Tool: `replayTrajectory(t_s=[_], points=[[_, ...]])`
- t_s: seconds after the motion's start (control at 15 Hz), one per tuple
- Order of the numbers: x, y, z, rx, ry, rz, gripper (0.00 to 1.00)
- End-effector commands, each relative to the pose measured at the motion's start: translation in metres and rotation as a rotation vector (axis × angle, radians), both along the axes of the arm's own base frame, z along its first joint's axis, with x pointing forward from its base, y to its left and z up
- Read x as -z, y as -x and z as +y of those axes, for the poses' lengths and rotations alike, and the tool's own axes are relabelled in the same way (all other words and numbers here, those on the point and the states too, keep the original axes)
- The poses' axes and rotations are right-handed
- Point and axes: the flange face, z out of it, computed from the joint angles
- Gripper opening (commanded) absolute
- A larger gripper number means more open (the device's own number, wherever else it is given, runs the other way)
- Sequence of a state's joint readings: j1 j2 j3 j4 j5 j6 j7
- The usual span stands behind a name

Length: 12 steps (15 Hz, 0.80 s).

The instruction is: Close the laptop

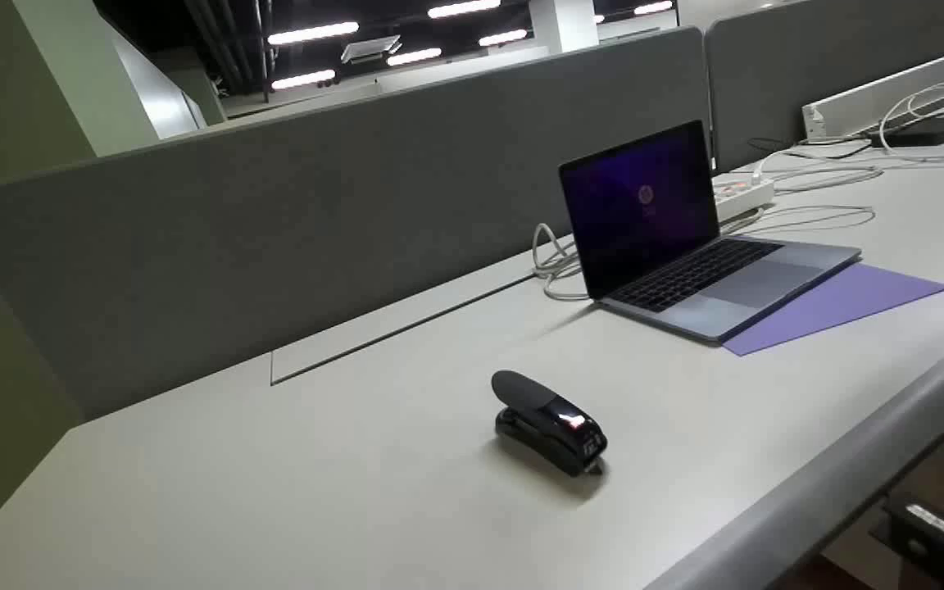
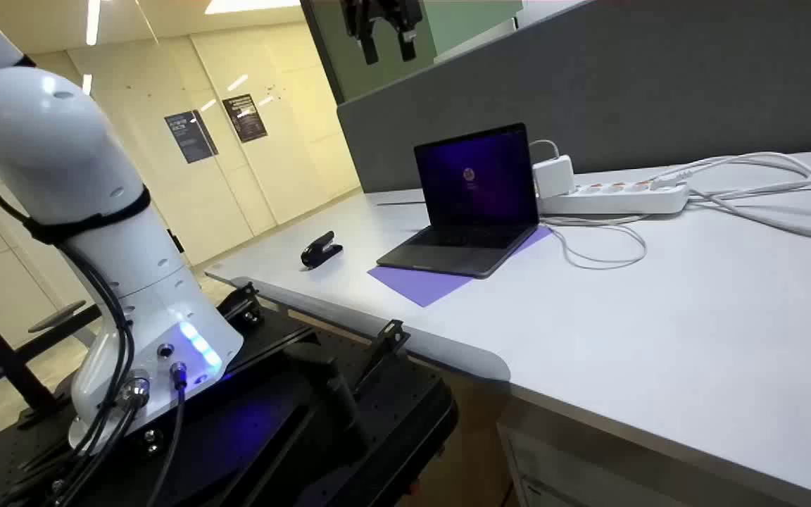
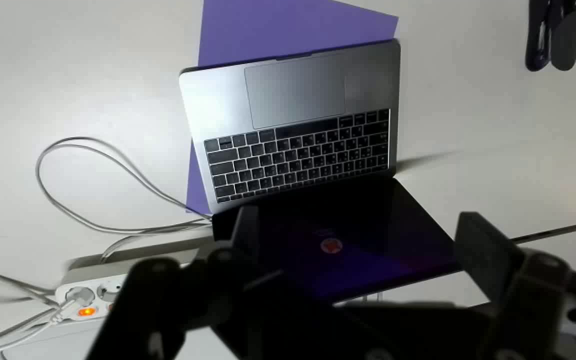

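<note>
"How is the black two-fingered pincer (image 2: 388,55) standing?"

"It's hanging above the white bench (image 1: 341,483), its fingers (image 3: 485,250) standing wide apart."

"And the slim silver-grey metal laptop (image 1: 697,270)?"

"It's standing open there, partly covering a purple sheet (image 1: 849,297)."

"Is its dark screen (image 1: 624,238) showing writing?"

"A round emblem (image 1: 646,194) is glowing over lettering (image 1: 649,211) too small for reading. Nearby, a glossy black stapler (image 1: 550,430) is lying."

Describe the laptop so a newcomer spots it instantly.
A grey partition backs a white desk. On it, the laptop stands open, partly over a purple sheet, between a white power strip and a black stapler. It alone has a keyboard and purple-lit screen.
</note>
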<state>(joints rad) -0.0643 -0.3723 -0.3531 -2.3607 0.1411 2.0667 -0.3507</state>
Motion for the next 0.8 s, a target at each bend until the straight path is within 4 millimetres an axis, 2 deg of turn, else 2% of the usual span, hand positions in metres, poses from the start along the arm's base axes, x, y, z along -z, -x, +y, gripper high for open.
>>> replayTrajectory(t_s=[0.0,0.73], points=[[-0.0005,-0.0002,-0.0003,0.0,0.0,0.001,1.0],[-0.0028,-0.003,-0.0036,0.033,0.022,-0.025,1.0]])
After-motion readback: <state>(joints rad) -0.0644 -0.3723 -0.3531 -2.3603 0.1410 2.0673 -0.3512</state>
